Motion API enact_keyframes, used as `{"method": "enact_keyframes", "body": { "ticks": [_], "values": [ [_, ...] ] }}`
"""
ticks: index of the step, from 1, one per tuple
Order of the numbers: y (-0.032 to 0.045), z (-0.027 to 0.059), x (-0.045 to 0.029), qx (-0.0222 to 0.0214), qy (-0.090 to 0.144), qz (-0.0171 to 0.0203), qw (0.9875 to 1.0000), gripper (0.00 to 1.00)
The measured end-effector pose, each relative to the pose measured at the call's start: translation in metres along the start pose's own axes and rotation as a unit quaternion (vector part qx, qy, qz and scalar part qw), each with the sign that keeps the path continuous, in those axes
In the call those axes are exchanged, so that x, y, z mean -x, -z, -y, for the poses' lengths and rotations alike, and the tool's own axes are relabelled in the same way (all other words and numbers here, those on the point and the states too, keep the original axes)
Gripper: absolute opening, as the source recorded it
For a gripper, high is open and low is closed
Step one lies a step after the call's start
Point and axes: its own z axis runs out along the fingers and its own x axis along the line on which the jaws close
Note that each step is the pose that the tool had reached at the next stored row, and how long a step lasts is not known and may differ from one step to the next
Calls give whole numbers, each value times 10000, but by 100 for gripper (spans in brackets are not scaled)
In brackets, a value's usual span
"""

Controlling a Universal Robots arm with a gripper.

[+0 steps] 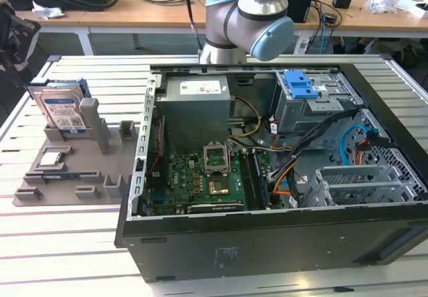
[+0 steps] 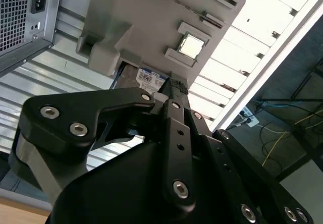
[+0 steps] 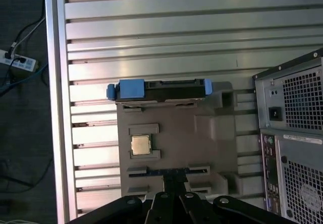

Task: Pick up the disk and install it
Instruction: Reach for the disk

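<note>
The disk [image 1: 63, 106] stands on edge at the back of a grey fixture plate [image 1: 87, 170] at the exterior view's left, its white-and-blue label facing forward. In the first wrist view I see its upper edge with blue rails [image 3: 159, 89]. Part of its label [image 2: 150, 78] shows in the second wrist view. My gripper [image 3: 174, 176] hangs above the fixture, well apart from the disk, shut with nothing in it. Its tip [image 2: 174, 88] lies over the disk's label in the second wrist view.
A small square silver chip [image 3: 141, 145] sits in a pocket of the fixture. The open computer case [image 1: 267, 176] lies at the exterior view's right, with a blue bracket [image 1: 299, 84] on its drive bay. The slatted metal table [image 3: 176, 27] ends just past the fixture.
</note>
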Motion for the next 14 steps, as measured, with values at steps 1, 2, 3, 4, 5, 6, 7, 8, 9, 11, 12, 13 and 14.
{"method": "enact_keyframes", "body": {
  "ticks": [1,2,3,4,5,6,7,8,9,11,12,13,14],
  "values": [
    [2,4,-64,0,-1,0,10000,11],
    [2,6,-85,0,-1,0,10000,11],
    [3,8,-105,0,0,0,10000,11],
    [3,10,-135,0,-1,0,10000,11],
    [4,11,-157,0,-1,0,10000,11],
    [5,14,-191,0,0,0,10000,11],
    [6,16,-215,0,0,0,10000,11],
    [6,17,-231,0,0,0,10000,11],
    [7,19,-260,0,0,0,10000,11],
    [7,22,-298,0,0,0,10000,11],
    [8,23,-315,0,0,0,10000,11],
    [8,25,-345,0,-1,0,10000,11],
    [9,27,-367,0,0,0,10000,11]
  ]
}}
